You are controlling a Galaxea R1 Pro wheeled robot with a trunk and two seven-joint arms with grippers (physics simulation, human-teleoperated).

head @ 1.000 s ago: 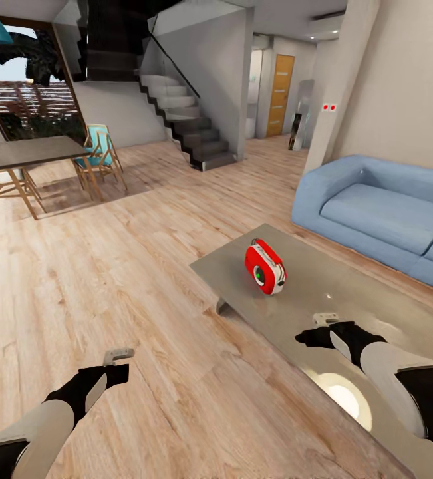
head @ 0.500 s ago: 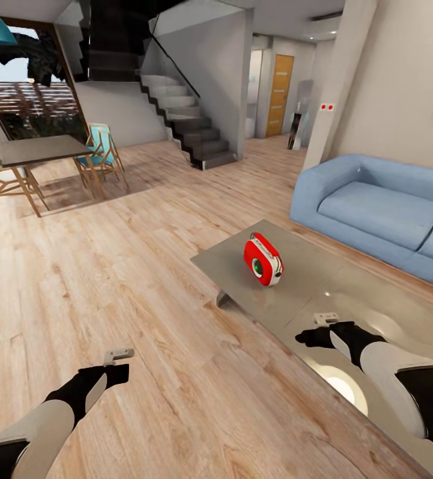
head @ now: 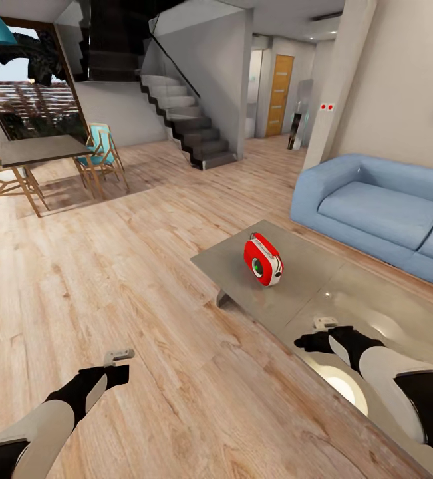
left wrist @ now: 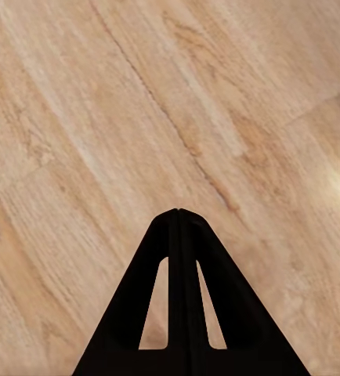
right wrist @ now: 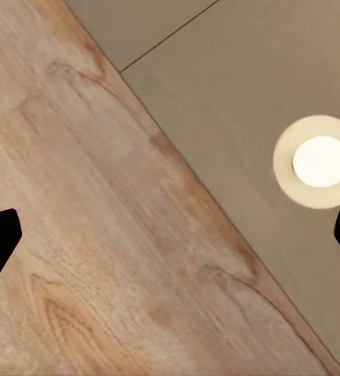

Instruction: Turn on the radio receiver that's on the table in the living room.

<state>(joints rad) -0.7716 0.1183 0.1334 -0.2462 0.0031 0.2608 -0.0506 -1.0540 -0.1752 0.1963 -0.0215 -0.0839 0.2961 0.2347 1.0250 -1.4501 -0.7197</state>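
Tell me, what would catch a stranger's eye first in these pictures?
Most likely the bright red radio receiver, standing alone on the low glossy table in mid-room. Next comes the big light-blue sofa beyond the table, at the right. The robot's right hand hovers over the table's near edge, fingers spread apart, short of the radio.

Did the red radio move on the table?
No. The radio receiver sits at the same spot on the table, by its near-left corner; the camera shifted.
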